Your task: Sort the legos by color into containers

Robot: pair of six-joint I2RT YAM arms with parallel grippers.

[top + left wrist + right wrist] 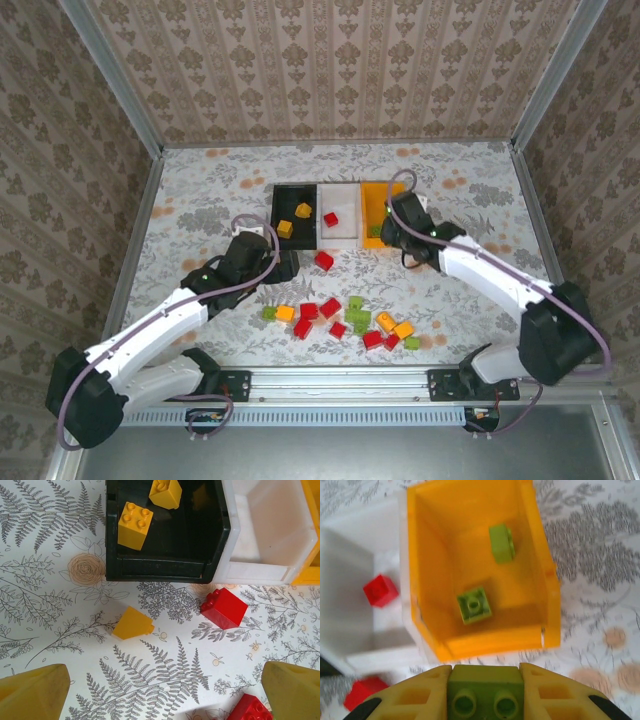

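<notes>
My right gripper (486, 677) is shut on a lime green brick (486, 692), just short of the orange-yellow bin (495, 642). That bin holds two lime bricks (474, 605). Beside it, a red brick (380, 590) lies in the white bin (350, 550). My left gripper (162, 675) is open over the table, nothing between its fingers. Ahead of it lie a yellow brick (132, 624) and a red brick (224, 608). The black bin (165, 570) beyond holds two yellow bricks (135, 525). From above, the left gripper (275, 262) sits below the black bin (276, 215) and the right gripper (387, 232) at the orange bin (385, 188).
Several loose red, green and orange-yellow bricks (345, 320) are scattered across the near middle of the table between the arms. One red brick (324, 261) lies alone below the white bin (340, 190). Metal rails and wallpapered walls enclose the table.
</notes>
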